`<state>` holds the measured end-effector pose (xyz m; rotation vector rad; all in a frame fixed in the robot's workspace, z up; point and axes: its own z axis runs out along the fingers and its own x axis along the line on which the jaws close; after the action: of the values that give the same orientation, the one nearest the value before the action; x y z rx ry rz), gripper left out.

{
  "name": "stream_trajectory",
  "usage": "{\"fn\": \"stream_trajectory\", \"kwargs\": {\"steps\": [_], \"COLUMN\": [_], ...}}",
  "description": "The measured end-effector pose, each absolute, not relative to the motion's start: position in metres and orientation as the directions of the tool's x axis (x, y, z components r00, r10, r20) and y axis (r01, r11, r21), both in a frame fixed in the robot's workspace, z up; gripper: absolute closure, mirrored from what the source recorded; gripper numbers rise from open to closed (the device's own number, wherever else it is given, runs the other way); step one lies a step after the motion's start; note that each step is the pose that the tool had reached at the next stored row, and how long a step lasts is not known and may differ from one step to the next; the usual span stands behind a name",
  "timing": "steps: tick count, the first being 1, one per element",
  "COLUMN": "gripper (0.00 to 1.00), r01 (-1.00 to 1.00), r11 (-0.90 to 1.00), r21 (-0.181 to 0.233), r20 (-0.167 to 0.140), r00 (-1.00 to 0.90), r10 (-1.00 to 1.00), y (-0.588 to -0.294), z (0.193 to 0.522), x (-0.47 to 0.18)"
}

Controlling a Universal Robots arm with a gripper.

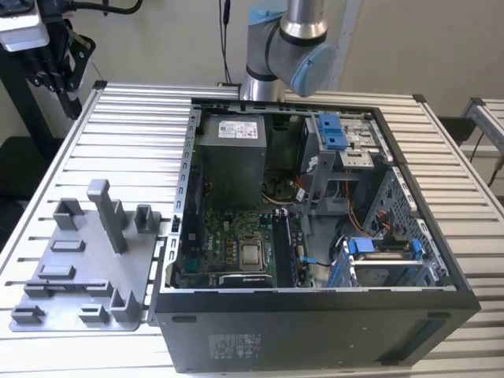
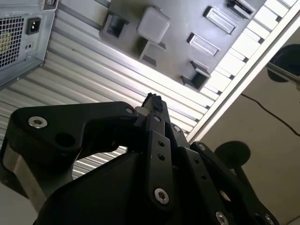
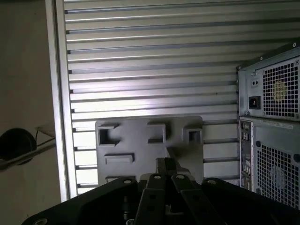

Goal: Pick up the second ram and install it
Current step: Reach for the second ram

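Note:
My gripper (image 1: 73, 102) hangs high over the table's far corner at the exterior view's left, well above the grey tray (image 1: 87, 268). In both wrist views its black fingers (image 2: 154, 117) stand together, shut, and I see nothing between them. The fingertips (image 3: 165, 166) point down toward the tray (image 3: 140, 154), whose upright posts and pockets (image 2: 154, 23) lie below. The second ram sits across holders on the tray. Inside the open computer case (image 1: 315, 339) lies the green motherboard (image 1: 236, 236), with long dark slots (image 1: 285, 244) beside the processor; I cannot tell what sits in them.
The ribbed metal table (image 1: 134, 134) carries the tray and the case side by side. The arm's base (image 1: 276, 55) stands behind the case. The case's rear panel (image 3: 276, 117) with its power socket (image 2: 33, 26) is close to the tray. The table edge (image 3: 58, 93) runs near.

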<state>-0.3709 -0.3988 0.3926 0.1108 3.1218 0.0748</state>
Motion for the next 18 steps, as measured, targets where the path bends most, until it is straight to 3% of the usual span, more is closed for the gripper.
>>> {"fn": "stream_trajectory", "kwargs": {"steps": [18], "gripper": [0.89], "r01": [0.070], "r11": [0.996], "r21": [0.048], "r20": [-0.015], "r00": [-0.997], "r10": [0.071], "y": [-0.399], "z": [0.393], "x": [-0.413]}}
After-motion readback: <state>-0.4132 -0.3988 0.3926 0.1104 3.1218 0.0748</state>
